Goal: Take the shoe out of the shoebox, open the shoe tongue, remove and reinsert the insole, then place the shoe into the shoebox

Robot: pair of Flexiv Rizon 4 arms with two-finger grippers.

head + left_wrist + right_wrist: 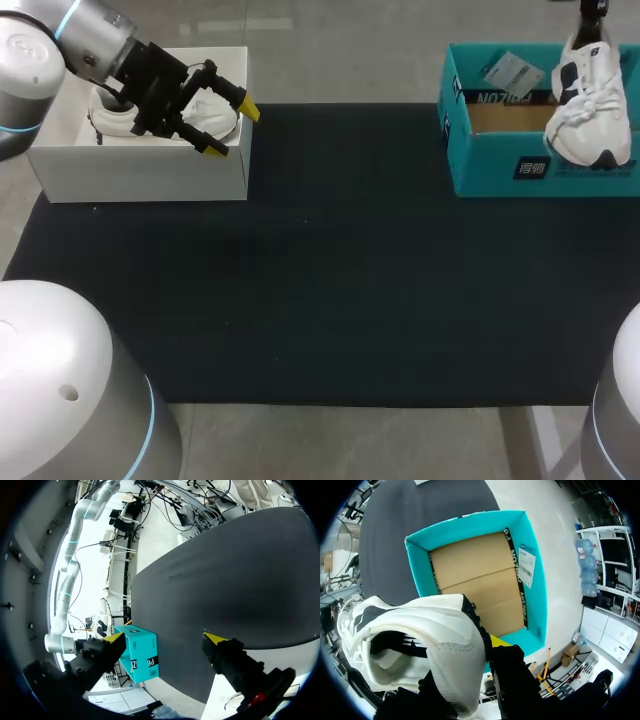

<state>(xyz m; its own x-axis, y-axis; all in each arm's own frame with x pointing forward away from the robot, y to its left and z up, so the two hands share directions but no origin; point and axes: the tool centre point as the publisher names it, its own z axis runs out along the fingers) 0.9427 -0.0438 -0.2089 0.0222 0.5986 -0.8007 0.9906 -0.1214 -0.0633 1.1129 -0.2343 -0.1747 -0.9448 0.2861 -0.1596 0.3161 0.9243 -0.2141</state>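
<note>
Lighting's pretty even and soft from overhead, hardly any hard shadows on the black mat (pixel 350 280). The white box (pixel 140 178) comes out really bright, nearly washed out along its rim. In the left wrist view only some patches past the mat's edge are blown out. In the right wrist view the inside of the shoe (pixel 432 635) sits in shadow.

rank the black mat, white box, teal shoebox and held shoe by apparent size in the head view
1. black mat
2. white box and teal shoebox: about alike; the shoebox runs off the view's edge, so no ranking
3. shoe, smallest, though held up, likely nearer the camera
</note>
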